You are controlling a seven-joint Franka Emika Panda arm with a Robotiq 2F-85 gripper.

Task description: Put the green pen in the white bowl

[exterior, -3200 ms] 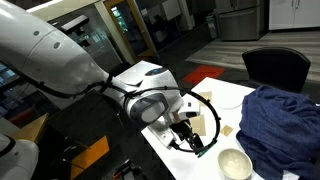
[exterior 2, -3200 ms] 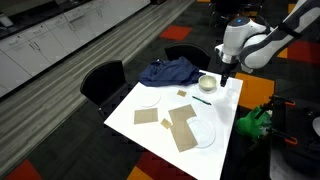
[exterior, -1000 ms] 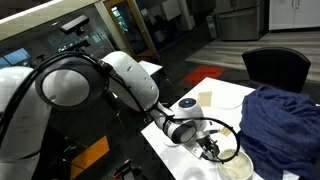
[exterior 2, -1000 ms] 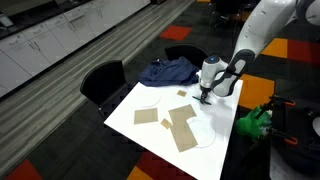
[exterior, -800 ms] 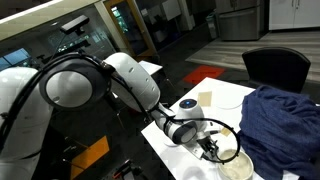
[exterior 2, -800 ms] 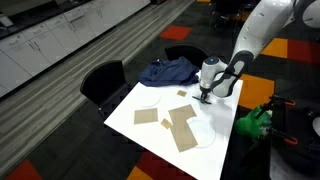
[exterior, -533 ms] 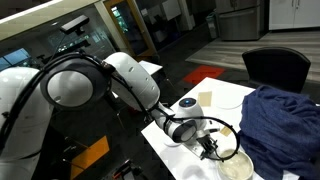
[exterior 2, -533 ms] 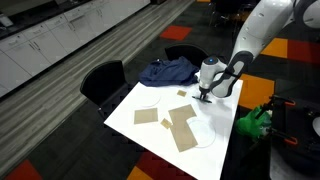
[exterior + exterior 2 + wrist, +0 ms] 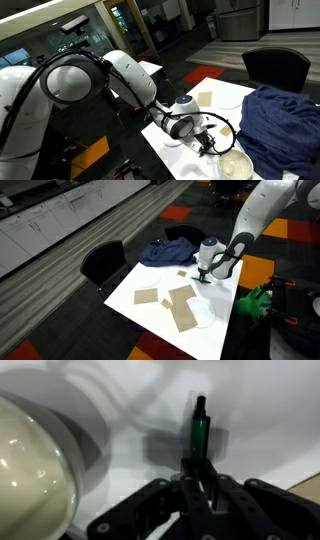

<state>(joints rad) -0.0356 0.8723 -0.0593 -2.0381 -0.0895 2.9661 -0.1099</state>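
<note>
In the wrist view the green pen (image 9: 200, 428) sticks out straight ahead from between the black fingers of my gripper (image 9: 197, 472), which is shut on it. The white bowl (image 9: 35, 465) fills the left side of that view, close beside the pen. In an exterior view the gripper (image 9: 208, 142) hangs low over the white table, just left of the bowl (image 9: 237, 165). In the other exterior view the gripper (image 9: 203, 278) is down at the table near its far edge; the bowl is hidden behind the arm there.
A crumpled blue cloth (image 9: 282, 120) (image 9: 167, 251) lies beside the bowl. Brown cardboard pieces (image 9: 180, 306) and a flat white plate (image 9: 203, 315) lie on the white table (image 9: 160, 320). Black chairs (image 9: 103, 264) stand around it. The table edge is close to the gripper.
The jaws have closed on the green pen over the last second. The arm has moved down toward the table.
</note>
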